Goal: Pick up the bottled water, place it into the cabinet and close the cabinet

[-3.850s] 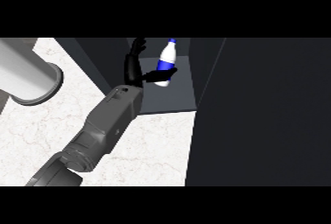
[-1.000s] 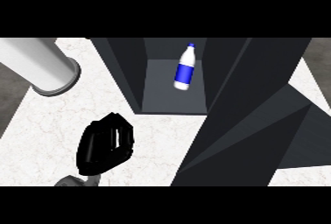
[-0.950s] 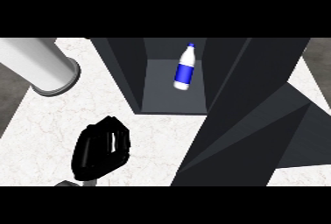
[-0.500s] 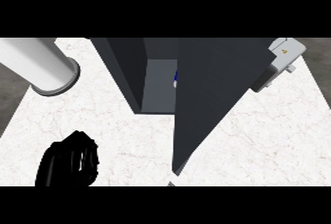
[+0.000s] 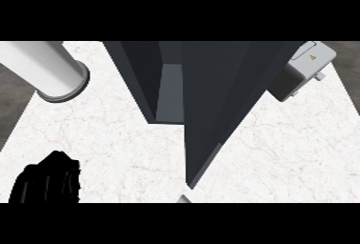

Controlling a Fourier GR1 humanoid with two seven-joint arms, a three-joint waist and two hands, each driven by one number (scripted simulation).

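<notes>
The dark cabinet [image 5: 141,71] stands at the back middle of the counter. Its door [image 5: 218,95] is still about half open, leaving only a narrow grey strip of the inside [image 5: 169,95] showing. The bottled water is hidden behind the door. My left hand [image 5: 45,181] hangs low at the lower left over the counter, fingers relaxed and holding nothing, well apart from the cabinet. A grey-white box-shaped appliance [image 5: 302,71] sits at the upper right beyond the door's outer side. The right hand does not show.
A large white cylinder [image 5: 49,66] with a grey rim lies at the upper left. The white marble counter [image 5: 112,143] spreads on both sides of the cabinet, and grey floor shows past its left edge.
The cabinet door has swung further toward shut, now hiding the bottle. My left hand has drawn back to the lower left. The grey-white appliance at upper right has stayed about where it was.
</notes>
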